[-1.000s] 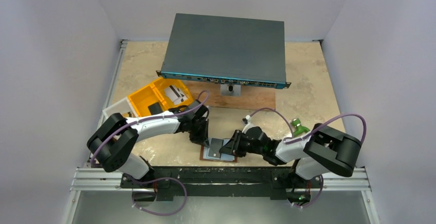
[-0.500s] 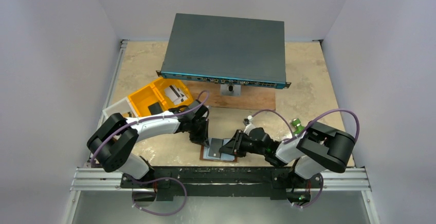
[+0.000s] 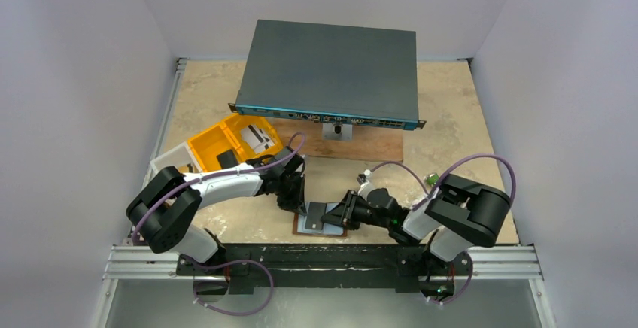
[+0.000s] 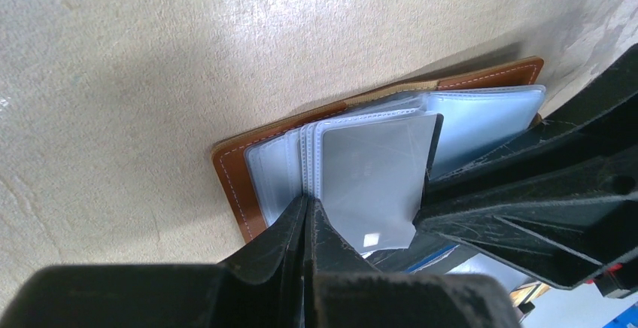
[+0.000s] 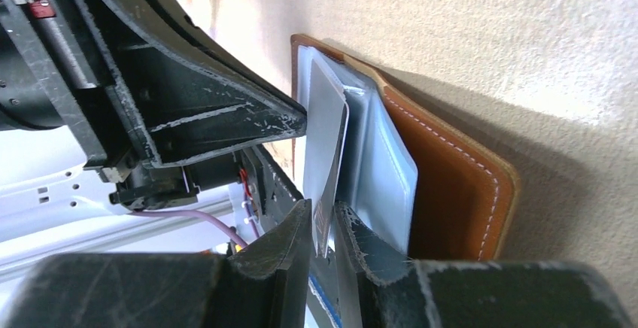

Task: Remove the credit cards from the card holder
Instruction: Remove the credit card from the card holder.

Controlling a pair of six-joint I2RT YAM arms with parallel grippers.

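The left hand [image 5: 293,121] hides part of the card holder [image 5: 451,192]; pocket contents seem illegible.

Your table [image 3: 451,125] is a beige, mottled slab with metal rails along its left and near edges. At the far middle sits a dark grey flat device [image 3: 331,68] with a row of ports along its front edge; a brown board [image 3: 372,146] lies on the table under that edge. On the left you have a yellow tray [image 3: 207,147] with a clear box [image 3: 167,161] touching it. The card holder [image 3: 299,230] lies open at the near edge. A small green object [image 3: 433,178] sits to the right.
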